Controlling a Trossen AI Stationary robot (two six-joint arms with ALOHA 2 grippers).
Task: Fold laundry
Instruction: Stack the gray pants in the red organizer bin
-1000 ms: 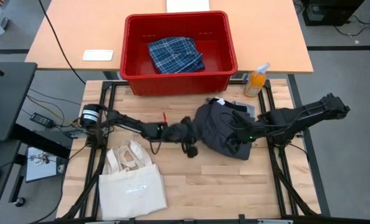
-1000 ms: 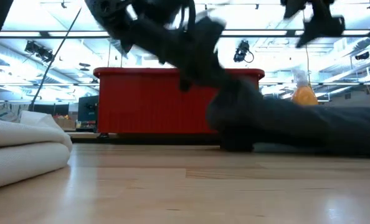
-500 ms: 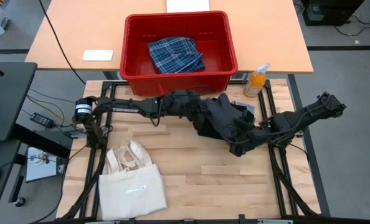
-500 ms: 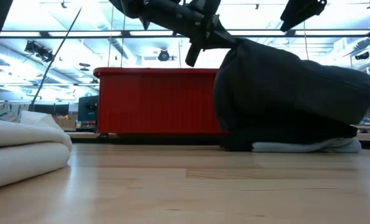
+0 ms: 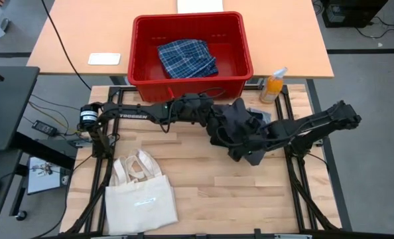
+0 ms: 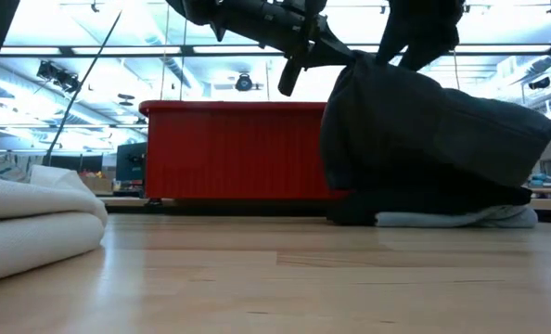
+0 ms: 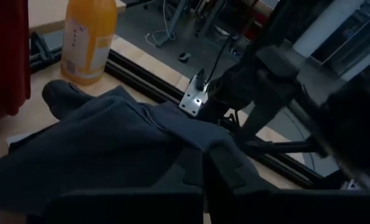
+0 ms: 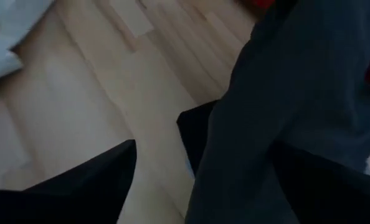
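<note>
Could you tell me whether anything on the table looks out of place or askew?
Nothing is spilled or damaged. The dark garment is bunched and hangs partly lifted from the left end effector. The orange bottle stands upright beside the red bin.

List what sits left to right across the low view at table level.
Cream tote bag → red bin → dark garment, lifted at its left edge by the shut left gripper, over a light grey piece.

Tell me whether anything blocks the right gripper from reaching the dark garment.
Nothing visible does. The right gripper stands open at the near edge of the dark garment, which the left gripper holds lifted above the table.
</note>
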